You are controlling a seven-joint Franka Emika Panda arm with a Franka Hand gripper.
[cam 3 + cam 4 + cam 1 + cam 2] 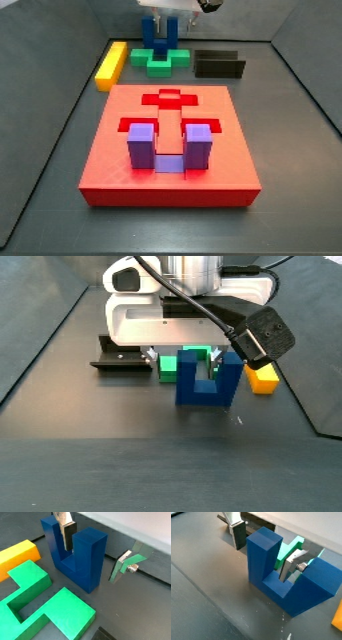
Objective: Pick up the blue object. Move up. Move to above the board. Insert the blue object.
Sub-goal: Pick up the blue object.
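Wrist views: I see the pincer [97, 549] spread wide around one prong of the blue object [75, 554]. One silver finger [65, 527] sits in the slot between the two prongs, the other finger [127, 564] stands outside the prong, clear of it. No squeeze visible; I read it as open, straddling but not gripping. In a wrist view the green block [40, 604] lies just beside the blue object, with a yellow block [15, 556] next to it. In a wrist view the blue object [284, 574] stands upright on the dark surface [211, 607], green showing behind it.

Side views: the pincer [164, 28] hangs at the far end of the surface, over the blue object [163, 44]. The board [170, 140] lies well apart, nearer the camera, with a purple U-shaped block [163, 145] seated in it and a cross-shaped recess [168, 98] bare. The fixture [218, 64] stands beside the green block [163, 62]; a yellow bar [111, 64] lies on the opposite side. In a side view the blue object [210, 384] rests on the floor under the pincer [201, 356].
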